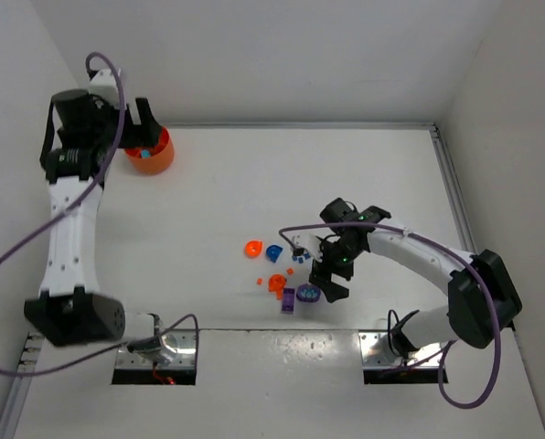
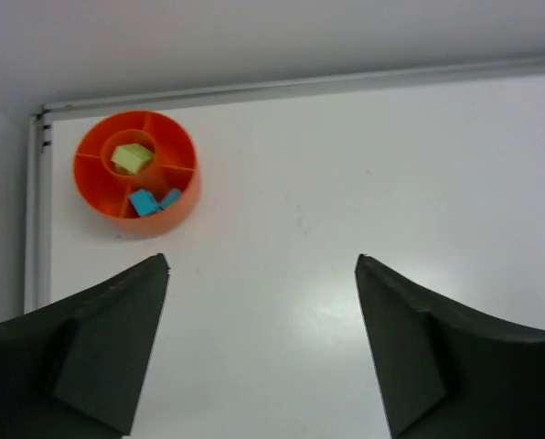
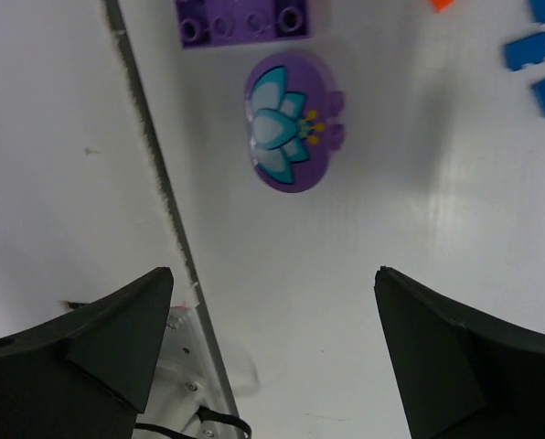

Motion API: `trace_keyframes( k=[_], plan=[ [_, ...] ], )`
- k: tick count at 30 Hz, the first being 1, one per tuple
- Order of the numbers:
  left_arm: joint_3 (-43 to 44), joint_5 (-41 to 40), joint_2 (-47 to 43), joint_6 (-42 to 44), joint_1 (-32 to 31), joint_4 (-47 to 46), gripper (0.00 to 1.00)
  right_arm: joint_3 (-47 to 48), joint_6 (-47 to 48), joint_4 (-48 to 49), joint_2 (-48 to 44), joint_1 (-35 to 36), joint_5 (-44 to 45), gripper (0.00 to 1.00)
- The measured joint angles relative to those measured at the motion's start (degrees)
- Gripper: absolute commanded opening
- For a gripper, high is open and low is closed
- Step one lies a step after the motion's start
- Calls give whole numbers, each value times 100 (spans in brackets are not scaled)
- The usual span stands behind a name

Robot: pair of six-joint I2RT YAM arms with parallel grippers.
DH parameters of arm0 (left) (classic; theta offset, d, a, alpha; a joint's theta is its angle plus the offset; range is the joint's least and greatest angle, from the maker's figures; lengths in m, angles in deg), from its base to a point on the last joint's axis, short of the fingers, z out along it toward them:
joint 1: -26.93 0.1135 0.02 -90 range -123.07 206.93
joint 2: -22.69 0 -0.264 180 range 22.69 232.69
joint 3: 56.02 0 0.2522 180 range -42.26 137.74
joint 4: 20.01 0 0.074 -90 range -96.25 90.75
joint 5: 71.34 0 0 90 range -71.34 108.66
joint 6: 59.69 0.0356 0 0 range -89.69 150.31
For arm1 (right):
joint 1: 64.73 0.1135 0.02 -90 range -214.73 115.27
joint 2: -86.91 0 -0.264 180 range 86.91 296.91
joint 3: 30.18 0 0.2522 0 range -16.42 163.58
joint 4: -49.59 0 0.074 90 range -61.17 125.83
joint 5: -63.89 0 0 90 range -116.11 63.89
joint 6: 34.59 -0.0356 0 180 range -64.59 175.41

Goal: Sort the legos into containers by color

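The orange divided bowl (image 1: 159, 161) stands at the far left. In the left wrist view, the bowl (image 2: 187, 196) holds a lime green brick (image 2: 132, 157) in its middle cup and blue pieces (image 2: 145, 202) in a near compartment. My left gripper (image 1: 146, 126) (image 2: 261, 262) is open and empty, above the table beside the bowl. The loose legos lie near the table's front middle: an orange rounded piece (image 1: 253, 247), a blue piece (image 1: 273, 252), an orange piece (image 1: 277, 283), a purple brick (image 1: 288, 301) (image 3: 243, 22) and a purple rounded lotus piece (image 1: 308, 294) (image 3: 289, 122). My right gripper (image 1: 328, 283) (image 3: 274, 272) is open and empty, just short of the lotus piece.
Small blue bits (image 3: 527, 51) and an orange bit (image 3: 442, 4) lie past the purple pieces. The table's front seam (image 3: 154, 174) runs beside my right gripper. A raised rail (image 2: 300, 87) and white walls bound the far edge and sides.
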Motion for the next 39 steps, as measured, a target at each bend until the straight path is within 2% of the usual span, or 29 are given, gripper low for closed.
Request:
trace_keyframes(
  k=[3,6,10,14,17,19,23,24,26,27,30,36,39],
  plan=[
    [-951,610,-1075,-39,0,-28,96,-155,96,-28,-2,223,-50,93],
    [-1576,1060,-1622,-107,0,11,96,-208,85,111,79,411,-57,93],
    [-2201,1386,-1939,-186,0,103,96,-306,-109,577,291,573,-17,93],
    [-2459,1517,-2151,-208,0,273,96,-343,-345,990,603,664,70,93],
    [-2557,1587,-2317,-208,0,271,96,-343,-507,1279,927,717,144,88],
    [-2651,1615,-2428,-210,0,269,96,-343,-575,1386,1062,745,199,80],
    [-2844,1679,-2527,-256,0,273,96,-345,-649,1569,1283,813,280,70],
    [-2889,1696,-2531,-297,0,273,96,-345,-660,1604,1331,820,282,60],
    [-2951,1746,-2540,-363,0,271,95,-339,-664,1648,1353,822,284,47],
    [-2977,1779,-2551,-389,0,271,92,-348,-673,1674,1362,822,284,37],
    [-3139,1906,-2640,-496,2,264,89,-365,-715,1711,1263,822,319,26],
    [-3477,2365,-2881,-802,144,267,88,-256,-745,1537,470,807,374,18],
    [-3543,2977,-2806,-970,151,229,82,269,-835,1447,-15,774,328,12]
  ],
)
